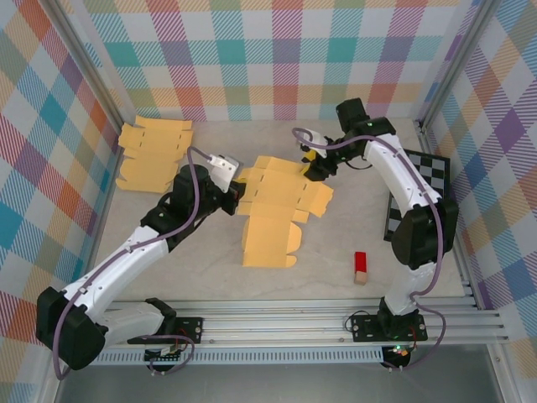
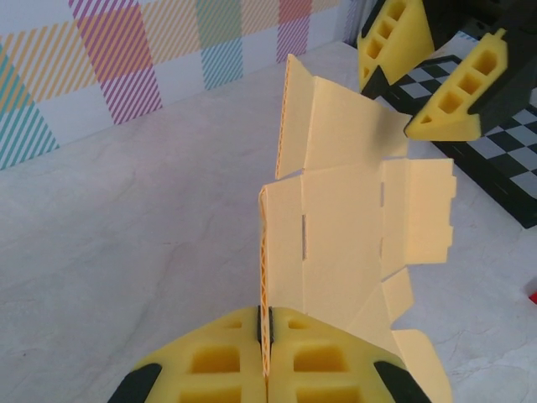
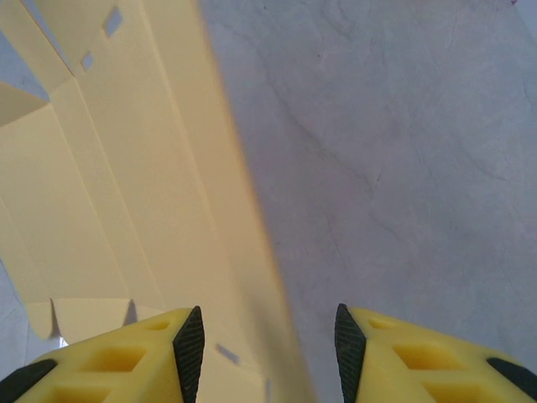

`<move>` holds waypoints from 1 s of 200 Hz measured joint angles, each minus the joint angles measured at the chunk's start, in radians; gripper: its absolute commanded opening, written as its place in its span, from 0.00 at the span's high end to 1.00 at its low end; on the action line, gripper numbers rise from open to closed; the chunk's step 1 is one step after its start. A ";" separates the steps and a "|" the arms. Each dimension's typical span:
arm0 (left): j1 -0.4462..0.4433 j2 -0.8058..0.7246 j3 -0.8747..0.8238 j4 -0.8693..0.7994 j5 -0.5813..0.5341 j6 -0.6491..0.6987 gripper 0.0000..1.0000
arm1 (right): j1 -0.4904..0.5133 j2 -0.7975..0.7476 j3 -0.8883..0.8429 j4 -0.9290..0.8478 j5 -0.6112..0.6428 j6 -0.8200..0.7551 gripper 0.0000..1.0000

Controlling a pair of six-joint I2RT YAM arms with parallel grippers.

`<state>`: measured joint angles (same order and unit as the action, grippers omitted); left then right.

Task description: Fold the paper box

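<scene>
We see left claw (image 2: 265, 336) clamped on the left edge of the yellow corrugated cardboard box blank (image 1: 270, 220), which sits mid-counter (image 1: 348, 239), partly lifted. Right claw (image 3: 268, 340) has its jaws apart, straddling the blank's far edge.

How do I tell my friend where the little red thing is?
Look near the front edge of the pale table, by the right arm. A small block lies alone just left of that arm. It is red with a tan end, unlike the yellow paper box and checkerboard nearby.
</scene>
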<state>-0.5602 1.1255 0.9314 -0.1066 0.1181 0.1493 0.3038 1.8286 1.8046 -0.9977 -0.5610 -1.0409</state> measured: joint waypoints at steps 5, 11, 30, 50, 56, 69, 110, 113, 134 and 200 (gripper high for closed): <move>-0.003 -0.002 0.000 0.000 0.000 0.005 1.00 | -0.004 -0.003 -0.005 0.001 0.000 -0.005 0.52; -0.006 -0.003 0.000 0.000 0.000 0.010 1.00 | -0.010 -0.007 -0.009 0.000 0.003 -0.011 0.52; -0.014 -0.004 -0.001 0.000 -0.001 0.024 1.00 | -0.014 -0.020 -0.018 0.005 0.012 -0.022 0.52; -0.016 -0.005 -0.003 0.000 -0.002 0.028 1.00 | -0.014 -0.034 -0.032 0.005 0.022 -0.030 0.54; -0.016 -0.005 -0.005 0.001 -0.005 0.029 1.00 | -0.014 -0.037 -0.037 0.005 0.022 -0.031 0.54; -0.016 -0.007 -0.009 0.001 -0.010 0.031 1.00 | -0.014 -0.039 -0.045 -0.001 0.021 -0.037 0.54; -0.017 -0.019 -0.013 0.001 -0.024 0.032 1.00 | -0.014 -0.039 -0.069 -0.019 0.003 -0.045 0.62; -0.018 -0.020 -0.013 0.002 -0.024 0.032 1.00 | -0.014 -0.040 -0.071 -0.020 0.002 -0.046 0.63; -0.021 -0.028 -0.013 0.002 -0.027 0.032 1.00 | -0.014 -0.040 -0.078 -0.024 0.001 -0.050 0.72; -0.022 -0.029 -0.011 -0.007 -0.117 -0.046 0.61 | -0.005 -0.088 -0.101 -0.039 0.031 -0.084 1.00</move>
<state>-0.5819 1.0966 0.9207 -0.1139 0.0013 0.1032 0.2993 1.7409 1.7031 -1.0370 -0.5301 -1.1248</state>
